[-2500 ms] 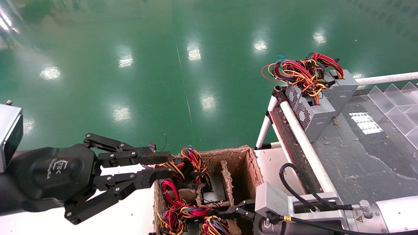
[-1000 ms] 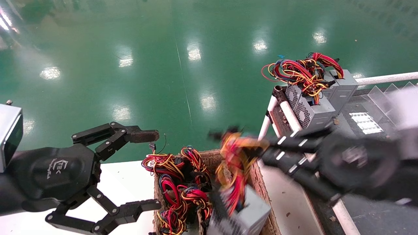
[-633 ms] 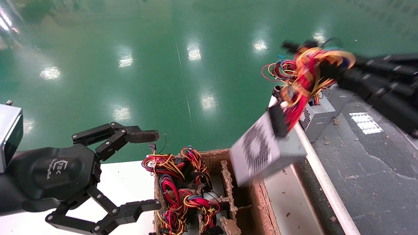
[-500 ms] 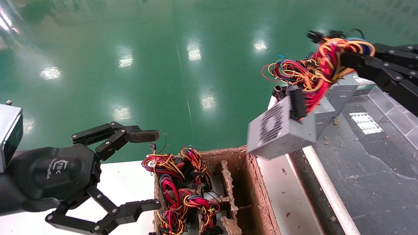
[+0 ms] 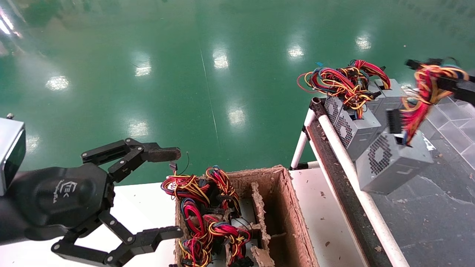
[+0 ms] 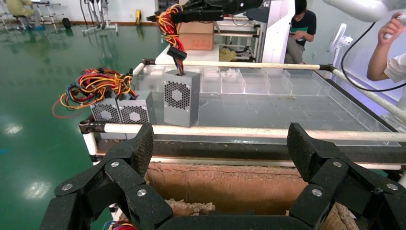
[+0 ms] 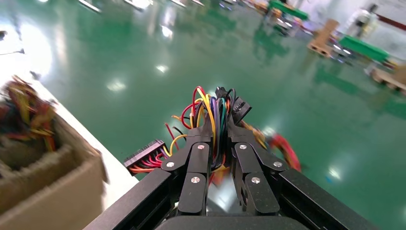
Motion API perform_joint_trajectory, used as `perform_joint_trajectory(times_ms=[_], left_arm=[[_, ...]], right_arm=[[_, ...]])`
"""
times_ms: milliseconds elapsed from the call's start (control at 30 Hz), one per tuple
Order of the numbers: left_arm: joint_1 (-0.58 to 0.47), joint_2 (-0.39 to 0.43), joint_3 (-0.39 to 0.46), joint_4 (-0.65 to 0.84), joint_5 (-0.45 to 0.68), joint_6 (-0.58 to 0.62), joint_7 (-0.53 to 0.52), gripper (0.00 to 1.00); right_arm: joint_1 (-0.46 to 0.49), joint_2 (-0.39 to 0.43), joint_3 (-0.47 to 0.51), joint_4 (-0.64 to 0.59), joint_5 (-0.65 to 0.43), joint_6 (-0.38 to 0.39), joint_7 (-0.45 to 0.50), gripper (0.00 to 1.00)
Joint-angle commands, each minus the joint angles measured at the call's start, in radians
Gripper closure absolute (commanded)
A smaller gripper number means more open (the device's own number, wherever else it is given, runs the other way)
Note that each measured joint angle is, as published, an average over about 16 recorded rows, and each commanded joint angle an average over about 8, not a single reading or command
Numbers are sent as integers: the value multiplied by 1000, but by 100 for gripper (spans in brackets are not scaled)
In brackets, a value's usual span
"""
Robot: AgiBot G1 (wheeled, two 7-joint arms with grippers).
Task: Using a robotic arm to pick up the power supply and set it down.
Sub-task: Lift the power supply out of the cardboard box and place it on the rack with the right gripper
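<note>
The power supply (image 5: 393, 163), a grey metal box with a round fan grille, hangs tilted just above the dark table (image 5: 426, 211) at the right. It dangles from its red, yellow and black wires (image 5: 419, 96). My right gripper (image 5: 445, 81) at the right edge is shut on that bundle; the right wrist view shows the wires (image 7: 214, 112) clamped in that gripper (image 7: 219, 132). In the left wrist view the power supply (image 6: 182, 98) hangs just beyond the table's near rail. My left gripper (image 5: 167, 193) stands wide open and empty beside the cardboard box (image 5: 285, 207).
Three more grey units (image 5: 352, 126) with tangled wires stand at the table's far left corner. A white rail (image 5: 349, 167) edges the table. Several wire bundles (image 5: 200, 218) fill the box. Clear dividers (image 5: 456, 115) lie at the table's right. People (image 6: 301, 24) stand beyond.
My right gripper lifted the power supply out of the cardboard box by its wires and swung it up and rightward over the table. My left gripper opened earlier and has since stayed still.
</note>
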Motion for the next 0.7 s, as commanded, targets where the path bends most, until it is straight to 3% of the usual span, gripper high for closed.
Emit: perform_joint_trajectory(times_ms=[33,433,700], left_arm=[[0,0,0,0,0,0,0,0],[0,0,0,0,0,0,0,0],[0,0,0,0,0,0,0,0]], right_arm=[[-10,17,6,-24,-8,2,-15,100],[-51,40,20,-60,-58,93,-81,100],[35,-13,-45,-61,-164,170,-57,100]])
